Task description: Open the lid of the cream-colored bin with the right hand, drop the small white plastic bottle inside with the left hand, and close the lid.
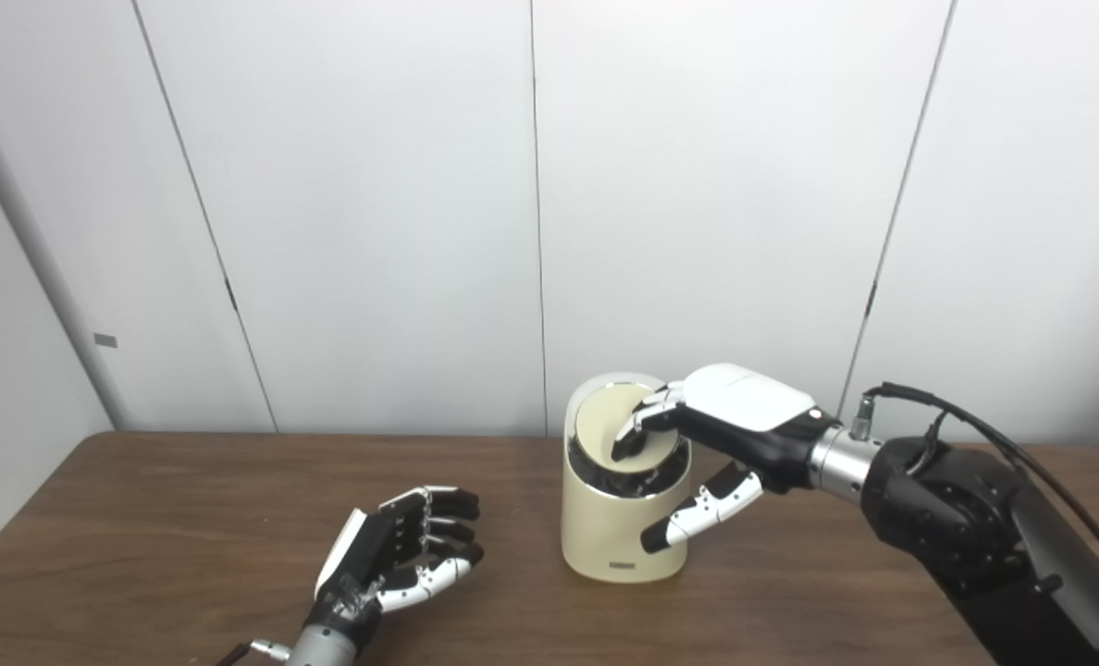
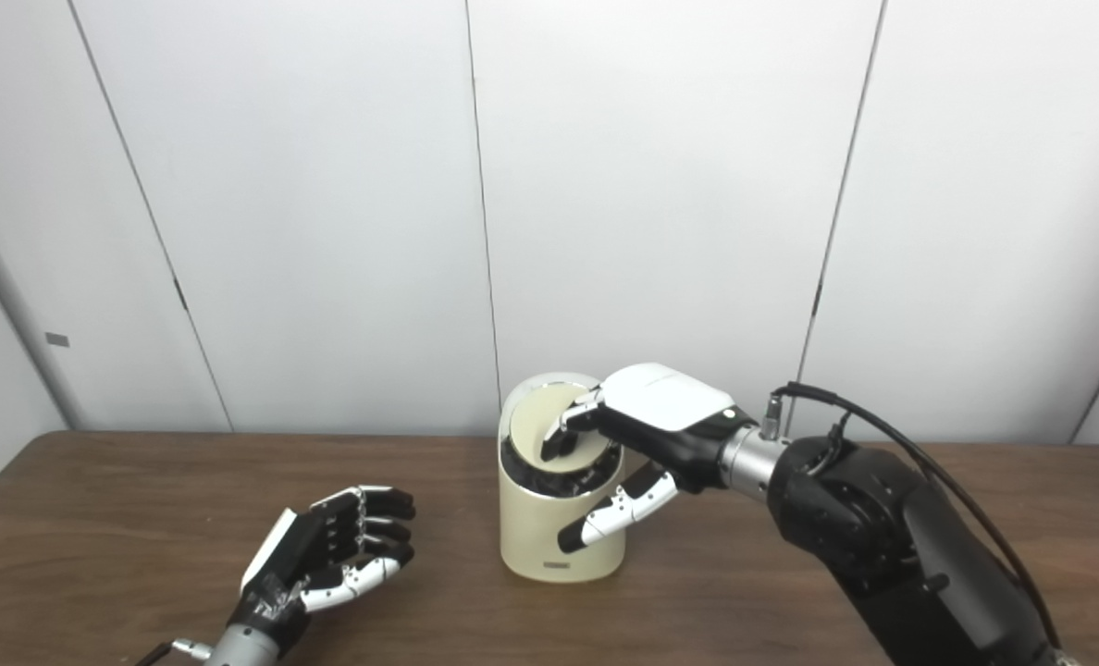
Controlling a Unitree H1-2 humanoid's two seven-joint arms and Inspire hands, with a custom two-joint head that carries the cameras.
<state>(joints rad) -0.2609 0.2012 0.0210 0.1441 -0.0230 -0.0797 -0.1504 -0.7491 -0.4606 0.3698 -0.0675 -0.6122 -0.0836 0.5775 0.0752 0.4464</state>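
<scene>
Left eye view shows the cream-colored bin standing upright on the brown table, near its middle. The round lid sits tilted inside the chrome rim, with a dark gap along its lower edge. The right hand reaches over the bin, fingertips pressing on the lid and the thumb hanging in front of the bin wall; it grips nothing. The left hand rests well apart to the left, palm sideways, fingers curled loosely, empty. The bottle is not visible.
</scene>
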